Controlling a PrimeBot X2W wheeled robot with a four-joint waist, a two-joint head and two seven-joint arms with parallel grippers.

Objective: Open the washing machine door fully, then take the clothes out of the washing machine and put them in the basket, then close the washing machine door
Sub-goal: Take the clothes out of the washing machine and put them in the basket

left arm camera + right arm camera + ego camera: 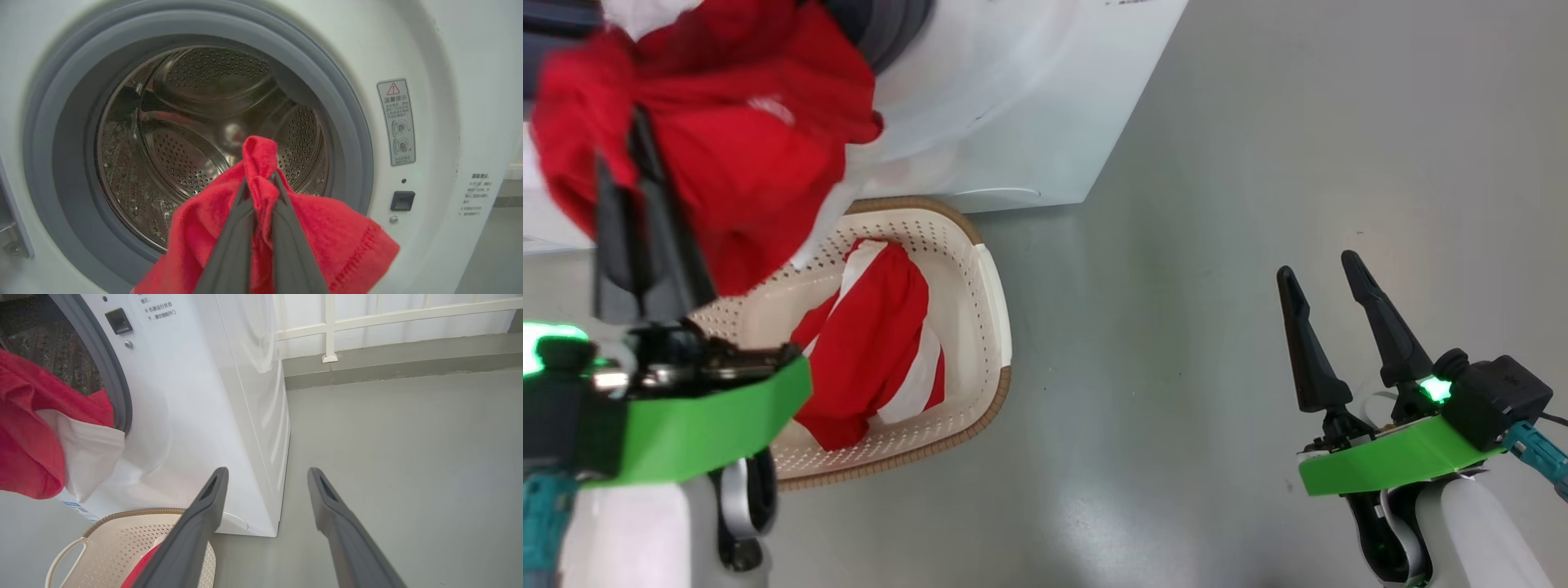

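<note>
- The left gripper (619, 139), its two long dark fingers clenched tight, gripped a bright red soft fabric garment with a white panel (743, 139) by a bunched fold that poked up between the fingertips. The cloth hung in mid-air before the mouth of the big white front-loading washing machine (1029, 98), over the machine-side edge of the basket.
- The small cream-white perforated plastic basket with a brown woven-look rim (1001, 327) stood on the grey floor (1217, 204), close against the machine's front. A second red-and-white striped garment (874, 343) lay crumpled inside it.
- The perforated steel drum (184, 134) looked empty behind its grey rubber seal (343, 122).
- The right gripper (1317, 265) hung spread wide and empty above bare floor, well apart from the basket.
- The held garment appeared light, limp and unbreakable. It draped freely, so loose ends could snag on the seal or spill over the basket rim. A pinch on a gathered fold near the middle looked the surest hold, since a single layer might slip.
</note>
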